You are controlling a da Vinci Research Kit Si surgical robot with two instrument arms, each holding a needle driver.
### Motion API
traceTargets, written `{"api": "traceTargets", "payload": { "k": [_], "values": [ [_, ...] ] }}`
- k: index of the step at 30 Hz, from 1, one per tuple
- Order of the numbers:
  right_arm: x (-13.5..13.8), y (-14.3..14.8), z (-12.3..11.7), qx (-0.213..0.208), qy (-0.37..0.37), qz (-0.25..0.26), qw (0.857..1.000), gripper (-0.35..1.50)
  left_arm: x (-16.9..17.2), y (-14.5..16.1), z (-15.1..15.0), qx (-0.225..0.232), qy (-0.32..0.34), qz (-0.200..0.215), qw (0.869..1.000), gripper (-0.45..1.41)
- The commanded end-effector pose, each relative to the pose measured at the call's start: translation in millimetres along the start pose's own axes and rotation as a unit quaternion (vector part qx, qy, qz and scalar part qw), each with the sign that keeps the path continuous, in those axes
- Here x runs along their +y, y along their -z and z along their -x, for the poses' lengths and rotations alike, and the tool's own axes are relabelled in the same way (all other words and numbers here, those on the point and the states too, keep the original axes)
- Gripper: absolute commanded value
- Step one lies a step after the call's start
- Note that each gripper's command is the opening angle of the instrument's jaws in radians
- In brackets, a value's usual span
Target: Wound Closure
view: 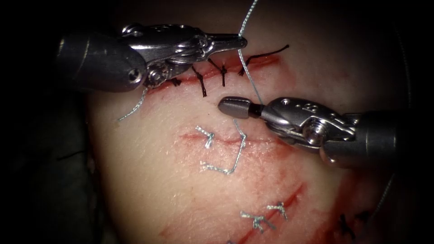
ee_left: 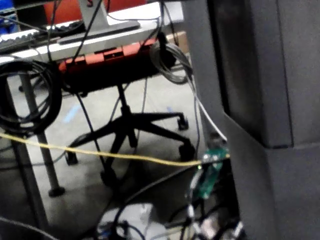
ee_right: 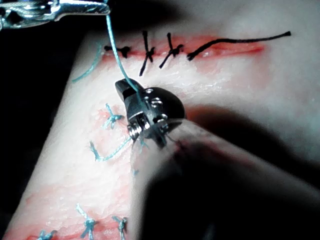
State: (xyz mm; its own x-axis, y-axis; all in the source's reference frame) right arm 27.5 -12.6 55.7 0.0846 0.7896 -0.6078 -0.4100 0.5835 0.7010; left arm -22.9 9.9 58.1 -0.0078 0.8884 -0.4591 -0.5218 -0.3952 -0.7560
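Observation:
My left tool (view: 243, 42) reaches in from the left above the upper cut (view: 253, 63), its jaws shut on the pale thread (view: 249, 77). From there one strand climbs out of view and the other slants down to my right tool (view: 222, 106). The right tool's jaws are shut, and the strand crosses them near their base rather than at the tip. Below them the thread continues to a pale stitch (view: 235, 158) on the middle cut (view: 226, 140). In the right wrist view the thread (ee_right: 114, 47) runs from the left tool (ee_right: 102, 7) to the right tool (ee_right: 122, 87).
Several dark knotted stitches (view: 222, 72) close the upper cut, with a long dark tail (view: 271, 50) at its right end. A loose pale thread end (view: 135, 106) hangs under the left tool. More pale knots (view: 262, 219) sit on a lower cut in the tissue (view: 149, 180), with red fluid around the cuts.

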Motion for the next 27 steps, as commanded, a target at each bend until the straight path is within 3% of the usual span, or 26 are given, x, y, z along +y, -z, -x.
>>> {"api": "traceTargets", "payload": {
  "k": [1, 3, 4, 5, 9, 10, 11, 12, 13, 14, 18, 20, 22, 25, 27],
  "values": [
    [0.2, 0.5, -0.7, 0.010, -0.005, 0.003, 1.000, 0.14, -0.6, 0.0, 0.3, -0.008, -0.002, -0.014, 1.000, -0.45],
    [0.2, 2.9, -1.4, 0.027, -0.016, 0.010, 0.999, 0.71, -2.0, 1.5, 0.8, -0.031, -0.005, -0.040, 0.999, -0.45],
    [0.1, 3.6, -1.5, 0.029, -0.016, 0.012, 0.999, 0.81, -2.5, 1.9, 1.1, -0.035, -0.004, -0.047, 0.998, -0.45],
    [-0.1, 5.1, -1.6, 0.034, -0.009, 0.021, 0.999, 1.05, -3.3, 2.7, 1.8, -0.047, -0.005, -0.054, 0.997, -0.45],
    [-0.6, 7.2, -1.7, 0.044, -0.017, 0.042, 0.998, 1.13, -4.6, 3.5, 3.4, -0.069, 0.010, -0.053, 0.996, -0.45],
    [-1.1, 7.9, -1.7, 0.052, -0.023, 0.062, 0.996, 1.26, -5.3, 3.9, 4.4, -0.085, 0.003, -0.058, 0.995, 0.19],
    [-1.1, 7.9, -1.7, 0.052, -0.023, 0.062, 0.996, 1.26, -5.3, 3.9, 4.4, -0.085, 0.003, -0.058, 0.995, 0.19],
    [-1.4, 8.0, -1.7, 0.057, -0.027, 0.072, 0.995, 1.35, -5.7, 3.9, 5.0, -0.099, 0.000, -0.059, 0.993, 0.56],
    [-1.4, 8.0, -1.7, 0.057, -0.027, 0.072, 0.995, 1.35, -5.7, 3.9, 5.0, -0.099, 0.000, -0.059, 0.993, 0.56],
    [-1.6, 8.0, -1.8, 0.058, -0.028, 0.075, 0.995, 1.38, -5.8, 4.0, 5.3, -0.106, 0.003, -0.050, 0.993, 0.69],
    [-1.9, 8.0, -1.8, 0.059, -0.031, 0.078, 0.995, 1.41, -5.4, 5.3, 4.7, -0.116, -0.006, -0.035, 0.993, 0.74],
    [-2.0, 8.0, -1.7, 0.059, -0.031, 0.077, 0.995, 1.41, -4.5, 6.4, 4.1, -0.147, -0.043, -0.040, 0.987, 0.99],
    [-2.2, 7.9, -1.7, 0.059, -0.031, 0.078, 0.995, 1.41, -3.8, 7.3, 3.8, -0.195, -0.066, -0.083, 0.975, 1.15],
    [-2.5, 7.7, -1.7, 0.059, -0.031, 0.079, 0.995, 1.41, -3.3, 8.8, 4.2, -0.266, -0.118, -0.127, 0.948, 1.21],
    [-2.6, 7.6, -1.7, 0.059, -0.031, 0.079, 0.995, 1.41, -3.2, 9.0, 4.3, -0.268, -0.121, -0.127, 0.947, 1.21]
  ]
}}
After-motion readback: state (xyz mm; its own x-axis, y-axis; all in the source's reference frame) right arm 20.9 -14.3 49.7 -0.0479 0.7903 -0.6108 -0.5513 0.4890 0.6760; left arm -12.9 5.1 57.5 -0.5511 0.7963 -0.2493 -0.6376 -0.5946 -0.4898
